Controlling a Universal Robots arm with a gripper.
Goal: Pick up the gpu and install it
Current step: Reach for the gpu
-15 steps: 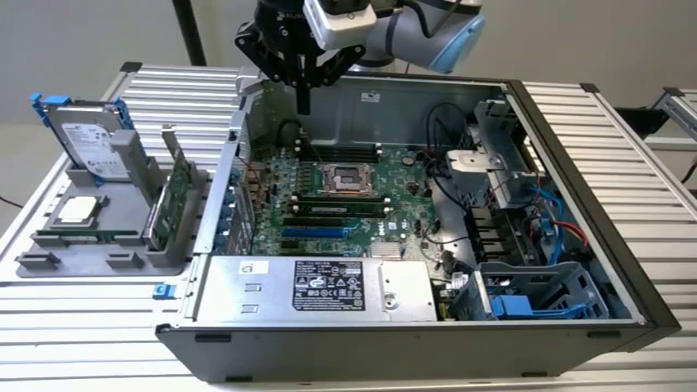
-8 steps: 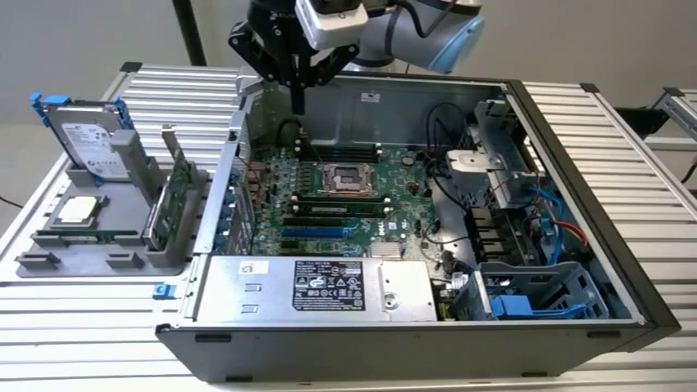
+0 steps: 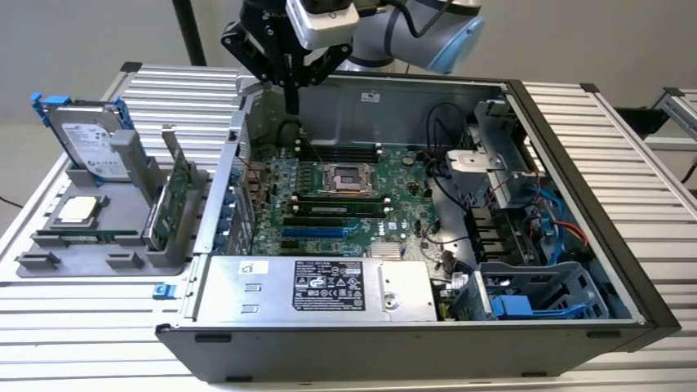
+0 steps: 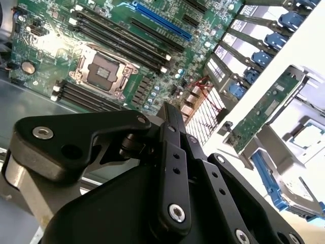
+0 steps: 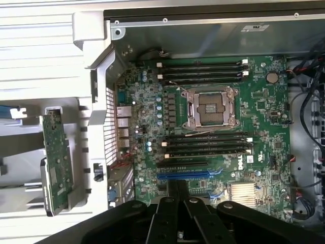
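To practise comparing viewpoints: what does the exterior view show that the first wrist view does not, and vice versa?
The exterior view adds the power supply and the drive cage. The first wrist view adds a round coin cell. Both share the gpu standing in its holder, the empty processor socket, and the empty gripper above the case.
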